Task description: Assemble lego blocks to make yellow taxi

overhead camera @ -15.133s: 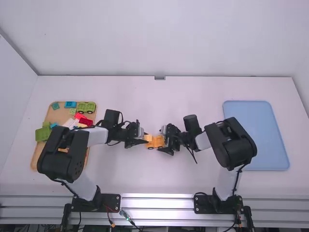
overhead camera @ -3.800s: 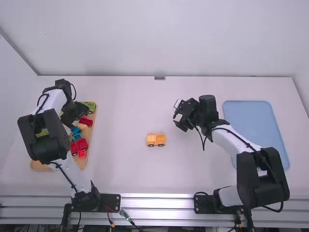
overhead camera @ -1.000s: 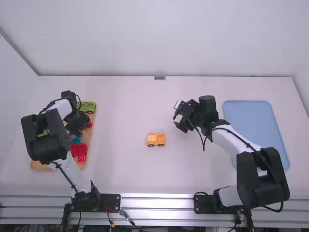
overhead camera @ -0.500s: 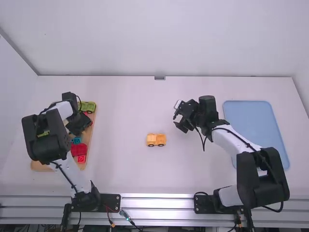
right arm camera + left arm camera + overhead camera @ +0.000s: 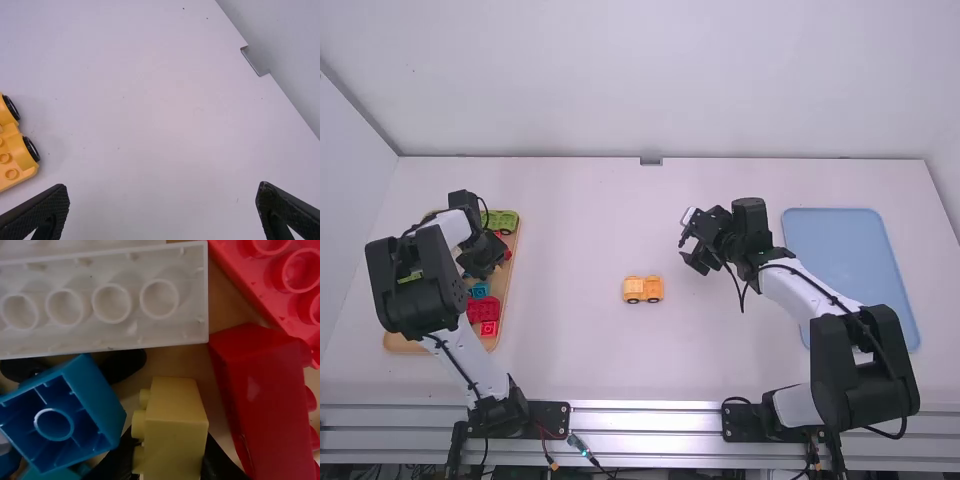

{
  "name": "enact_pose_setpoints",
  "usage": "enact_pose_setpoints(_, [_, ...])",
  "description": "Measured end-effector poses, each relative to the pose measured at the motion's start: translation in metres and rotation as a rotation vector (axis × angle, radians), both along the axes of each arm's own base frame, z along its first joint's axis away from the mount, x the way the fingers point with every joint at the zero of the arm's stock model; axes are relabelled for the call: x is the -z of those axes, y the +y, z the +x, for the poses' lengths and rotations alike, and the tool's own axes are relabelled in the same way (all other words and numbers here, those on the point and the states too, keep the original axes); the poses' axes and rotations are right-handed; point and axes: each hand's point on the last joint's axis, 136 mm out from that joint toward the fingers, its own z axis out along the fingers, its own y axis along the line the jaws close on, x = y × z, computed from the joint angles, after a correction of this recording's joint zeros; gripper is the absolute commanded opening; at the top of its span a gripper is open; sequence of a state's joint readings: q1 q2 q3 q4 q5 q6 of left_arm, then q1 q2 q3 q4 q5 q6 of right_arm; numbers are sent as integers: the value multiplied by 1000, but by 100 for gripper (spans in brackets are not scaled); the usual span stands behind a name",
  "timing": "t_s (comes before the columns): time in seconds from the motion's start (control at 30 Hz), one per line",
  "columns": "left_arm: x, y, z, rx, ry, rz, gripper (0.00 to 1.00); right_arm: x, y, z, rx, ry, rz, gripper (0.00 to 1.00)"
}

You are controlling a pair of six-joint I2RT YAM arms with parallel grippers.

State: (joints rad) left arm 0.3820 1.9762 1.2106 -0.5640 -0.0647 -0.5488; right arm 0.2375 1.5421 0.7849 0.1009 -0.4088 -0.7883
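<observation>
Over the wooden tray of blocks at the far left, my left gripper [image 5: 480, 268] is low among the pieces. In the left wrist view a pale yellow brick [image 5: 176, 432] lies between the fingers of this gripper [image 5: 172, 467], which is shut on it, its studs toward one finger. The orange-yellow car base with black wheels [image 5: 643, 289] stands on the table's middle; part of this car base [image 5: 15, 155] shows in the right wrist view. My right gripper [image 5: 691, 246] hangs right of and beyond the car; seen from its wrist, the gripper [image 5: 162, 205] is open, nothing between its fingers.
Around the yellow brick lie a blue brick [image 5: 95, 407], a white long brick [image 5: 115, 335] and a red brick [image 5: 265, 395], close by. The wooden tray [image 5: 404, 343] also holds a green wheeled piece [image 5: 501, 221]. A blue tray [image 5: 855, 275] lies at the right.
Since the oldest frame both arms have withdrawn from the car base, leaving it on the table. The left arm went to the wooden tray and shifted slightly there; the right has lately kept still.
</observation>
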Motion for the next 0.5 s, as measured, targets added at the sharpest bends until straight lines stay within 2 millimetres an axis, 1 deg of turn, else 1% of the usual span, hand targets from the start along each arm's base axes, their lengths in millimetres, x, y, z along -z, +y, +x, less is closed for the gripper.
enact_pose_setpoints(0.07, [0, 0, 0, 0, 0, 0, 17, 0, 0, 0, 0, 1, 0, 99])
enact_pose_setpoints(0.13, [0, 0, 0, 0, 0, 0, 11, 0, 0, 0, 0, 0, 0, 99])
enact_pose_setpoints(0.2, [0, 0, 0, -1, 2, -1, 8, 0, 0, 0, 0, -1, 0, 99])
enact_pose_setpoints(0.33, [-2, -3, -6, -5, 32, -14, 3, -2, 0, 1, 3, -6, 5, 99])
enact_pose_setpoints(0.37, [-3, -3, -8, -7, 41, -18, 4, -5, 1, 4, 14, -14, 20, 99])
enact_pose_setpoints(0.4, [-5, -3, -8, -7, 45, -20, 2, -8, 2, 7, 28, -23, 36, 99])
enact_pose_setpoints(0.43, [-6, -3, -7, -7, 44, -19, 2, -11, 2, 9, 36, -28, 48, 99])
enact_pose_setpoints(0.5, [-13, -1, -1, -4, 25, -11, 2, -18, 4, 15, 67, -37, 92, 99])
